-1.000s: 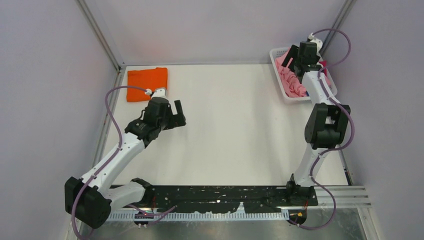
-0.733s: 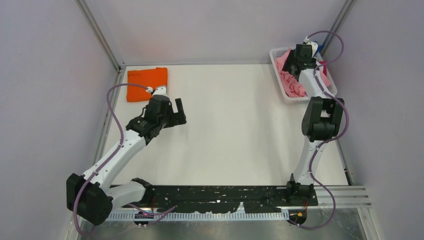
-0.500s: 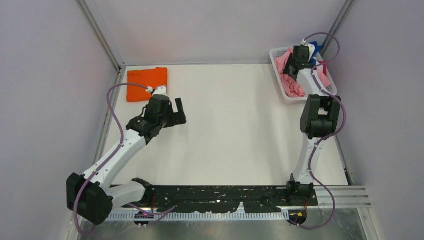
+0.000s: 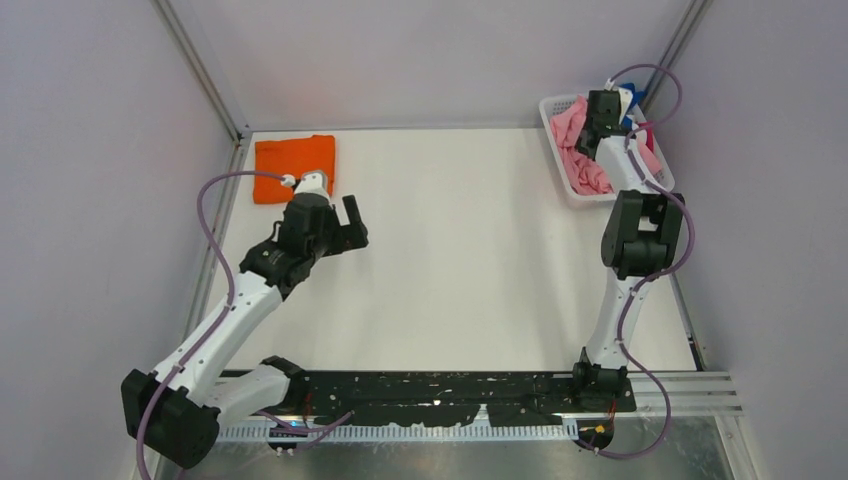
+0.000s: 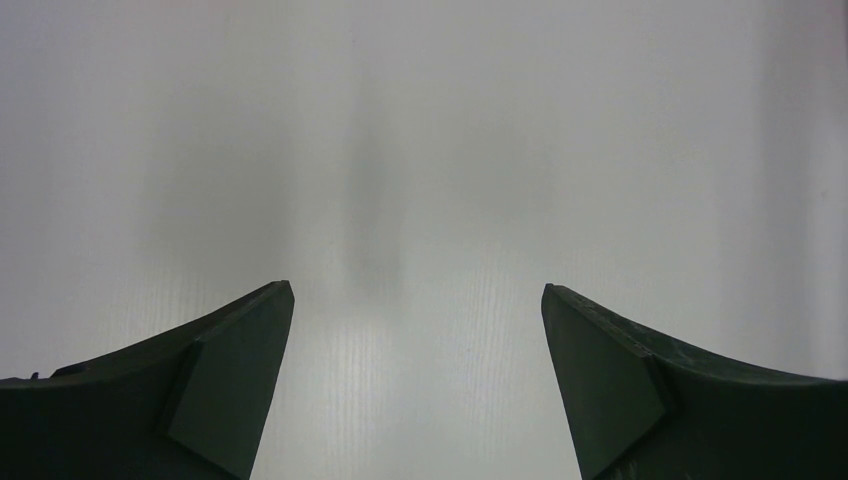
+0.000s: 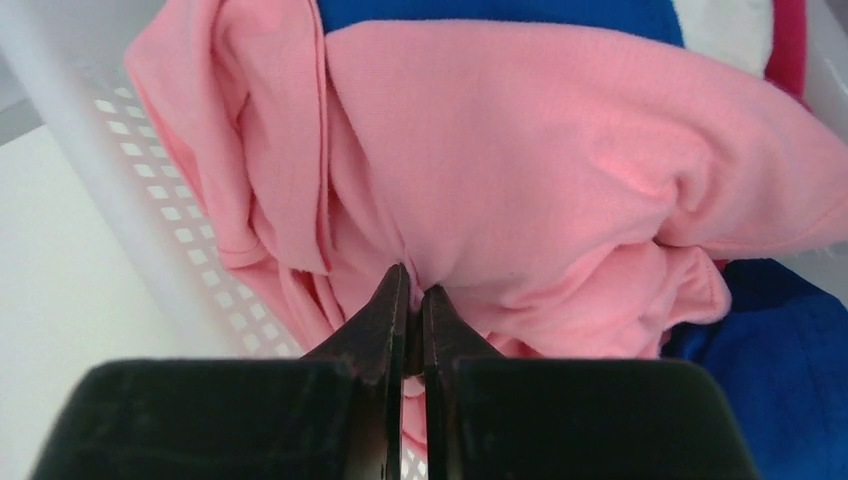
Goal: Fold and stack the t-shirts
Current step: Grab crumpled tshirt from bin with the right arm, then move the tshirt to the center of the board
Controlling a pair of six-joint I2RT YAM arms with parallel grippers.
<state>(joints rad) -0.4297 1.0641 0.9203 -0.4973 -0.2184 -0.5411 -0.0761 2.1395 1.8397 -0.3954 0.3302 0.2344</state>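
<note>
A crumpled light pink t-shirt (image 6: 560,150) (image 4: 582,170) lies on top in the white basket (image 4: 557,152) at the table's far right. My right gripper (image 6: 413,290) (image 4: 597,128) reaches down into the basket and is shut on a pinch of the pink cloth. Beneath the pink one lie a royal blue t-shirt (image 6: 780,370), a white one (image 6: 735,28) and a magenta one (image 6: 790,45). A folded orange t-shirt (image 4: 293,166) rests at the far left corner. My left gripper (image 5: 415,300) (image 4: 351,226) hovers open over bare table, just right of and nearer than the orange shirt.
The basket's slatted wall (image 6: 150,190) sits left of the pinched cloth. Grey walls and metal posts enclose the white table (image 4: 460,250) at the back and sides. The black base rail (image 4: 430,392) runs along the near edge.
My right gripper has dropped deeper into the basket and closed on the pink t-shirt. The left arm has barely moved, still open.
</note>
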